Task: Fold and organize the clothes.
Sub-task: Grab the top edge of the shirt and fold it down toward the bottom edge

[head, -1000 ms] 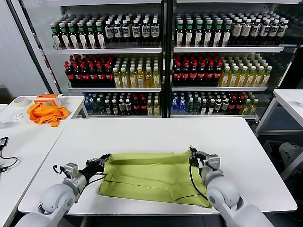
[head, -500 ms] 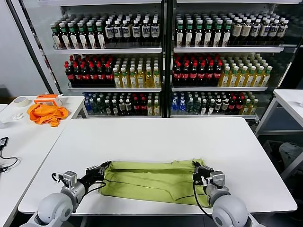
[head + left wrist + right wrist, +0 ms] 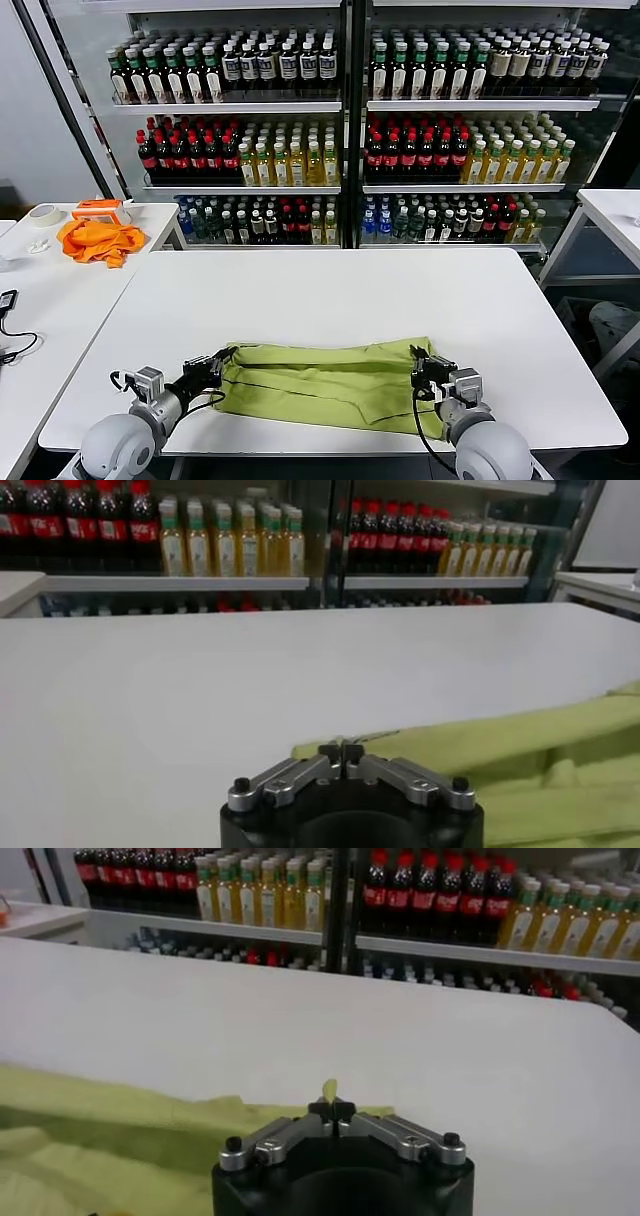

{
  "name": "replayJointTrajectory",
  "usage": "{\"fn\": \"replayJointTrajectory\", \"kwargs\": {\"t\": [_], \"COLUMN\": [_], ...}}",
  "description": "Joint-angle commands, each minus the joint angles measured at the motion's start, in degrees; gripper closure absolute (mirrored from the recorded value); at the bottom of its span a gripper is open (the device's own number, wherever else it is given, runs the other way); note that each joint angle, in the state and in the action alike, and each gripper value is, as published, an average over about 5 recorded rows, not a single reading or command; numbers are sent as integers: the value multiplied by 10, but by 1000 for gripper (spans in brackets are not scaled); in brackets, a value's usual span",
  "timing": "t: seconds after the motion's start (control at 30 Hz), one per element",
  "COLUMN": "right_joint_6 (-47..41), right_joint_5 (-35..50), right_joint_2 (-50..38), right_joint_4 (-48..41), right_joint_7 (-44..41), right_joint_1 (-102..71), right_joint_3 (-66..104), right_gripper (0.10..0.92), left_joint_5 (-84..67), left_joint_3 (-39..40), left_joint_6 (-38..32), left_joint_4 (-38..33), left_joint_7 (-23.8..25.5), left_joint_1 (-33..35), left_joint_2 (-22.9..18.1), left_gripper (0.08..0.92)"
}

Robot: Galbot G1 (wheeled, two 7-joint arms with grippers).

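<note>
The clothes are one light yellow-green T-shirt (image 3: 325,385), lying folded into a wide band near the front edge of the white table (image 3: 330,290). My left gripper (image 3: 218,363) is shut on the shirt's far left corner. My right gripper (image 3: 420,363) is shut on its far right corner. In the left wrist view the shirt (image 3: 520,750) spreads out beyond my left gripper (image 3: 341,748), whose tips pinch its edge. In the right wrist view a small tab of the shirt (image 3: 130,1133) sticks up between the tips of my right gripper (image 3: 331,1109).
An orange cloth (image 3: 98,241) and a tape roll (image 3: 42,214) lie on a side table at the far left. Shelves of bottles (image 3: 340,130) stand behind the table. Another white table (image 3: 615,215) is at the right.
Both grippers have pulled the shirt's far edge toward me, over the near part. The shirt now lies as a narrower band.
</note>
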Motion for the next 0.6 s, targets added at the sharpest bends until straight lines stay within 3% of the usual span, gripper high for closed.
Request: {"fn": "replayJointTrajectory", "kwargs": {"t": [0.03, 0.3, 0.6], "right_joint_6": [-1, -9, -5], "right_joint_5": [-5, -42, -69], "right_joint_2": [-2, -1, 1], "right_joint_4": [10, 11, 54], "right_joint_7": [-3, -17, -9], "right_joint_1": [-23, -44, -69], "right_joint_3": [-1, 1, 25], "right_gripper": [920, 893, 647], "left_joint_5": [7, 12, -30], "left_joint_3": [4, -18, -20], "left_joint_6": [-1, 37, 19], "left_joint_4": [8, -12, -56], "left_joint_7": [-2, -27, -125], "left_joint_1": [-2, 8, 12], "left_joint_2": [-3, -12, -25], "left_gripper": [918, 873, 620]}}
